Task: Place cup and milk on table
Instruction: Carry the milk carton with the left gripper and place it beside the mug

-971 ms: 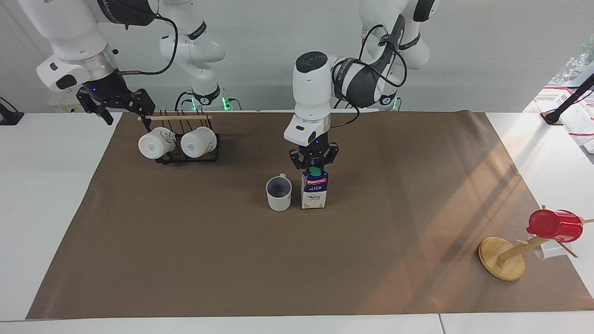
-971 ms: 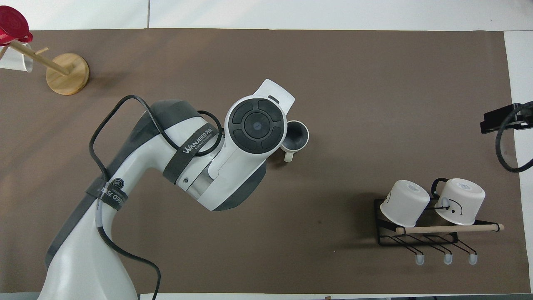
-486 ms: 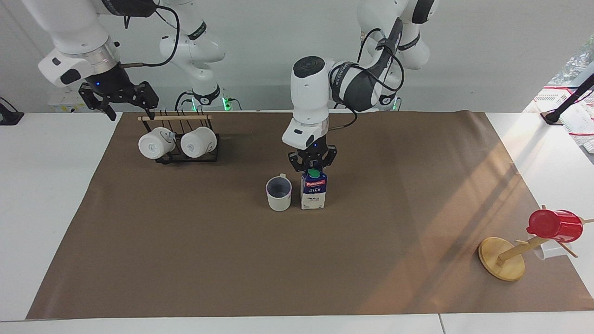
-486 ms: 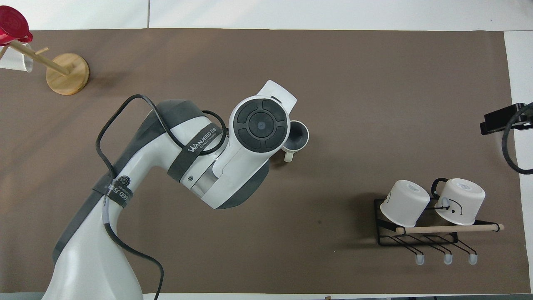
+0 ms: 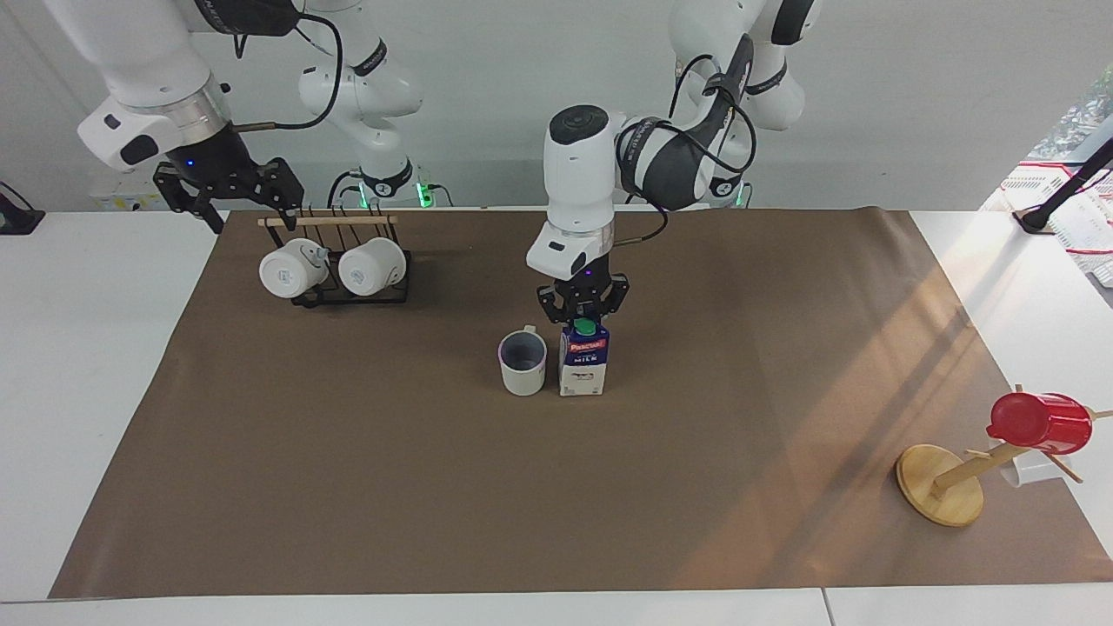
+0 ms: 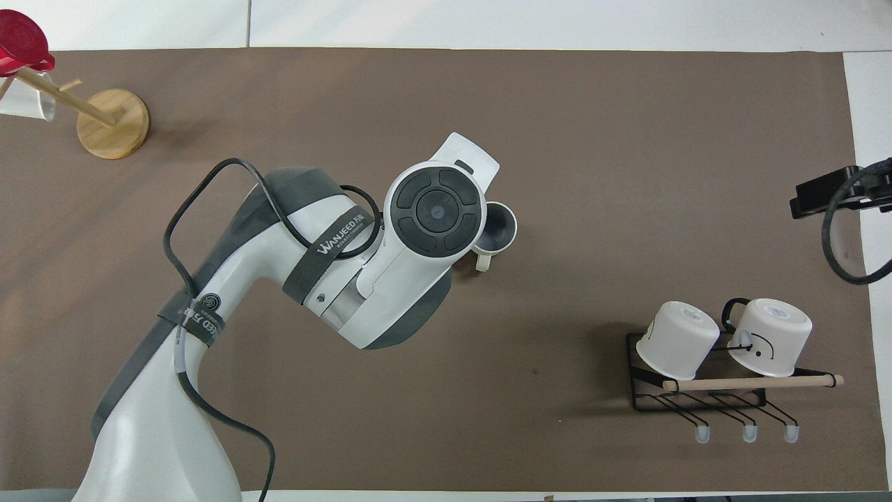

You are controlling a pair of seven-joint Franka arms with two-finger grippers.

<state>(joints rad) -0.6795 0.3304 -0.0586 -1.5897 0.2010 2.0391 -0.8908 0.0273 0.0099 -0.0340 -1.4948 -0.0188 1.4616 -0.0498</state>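
The off-white cup (image 5: pixel 523 362) with a grey-blue inside stands upright on the brown paper (image 5: pixel 348 487) of the white table (image 5: pixel 87 348). The milk (image 5: pixel 583 367), blue over white with a green cap, stands upright close beside it, toward the left arm's end. My left gripper (image 5: pixel 583 320) is shut on the milk's top ridge at the cap. In the overhead view the left arm's wrist (image 6: pixel 435 209) hides the milk, and only part of the cup (image 6: pixel 496 227) shows. My right gripper (image 5: pixel 248 209) hangs open and empty in the air beside the mug rack.
A black wire rack (image 5: pixel 348 298) with a wooden bar holds two white mugs (image 5: pixel 291 268) near the robots at the right arm's end. A wooden mug tree (image 5: pixel 941 483) with a red cup (image 5: pixel 1039 422) stands at the left arm's end.
My left gripper has shifted the milk a little closer to the cup. My right gripper has drifted slightly toward the rack.
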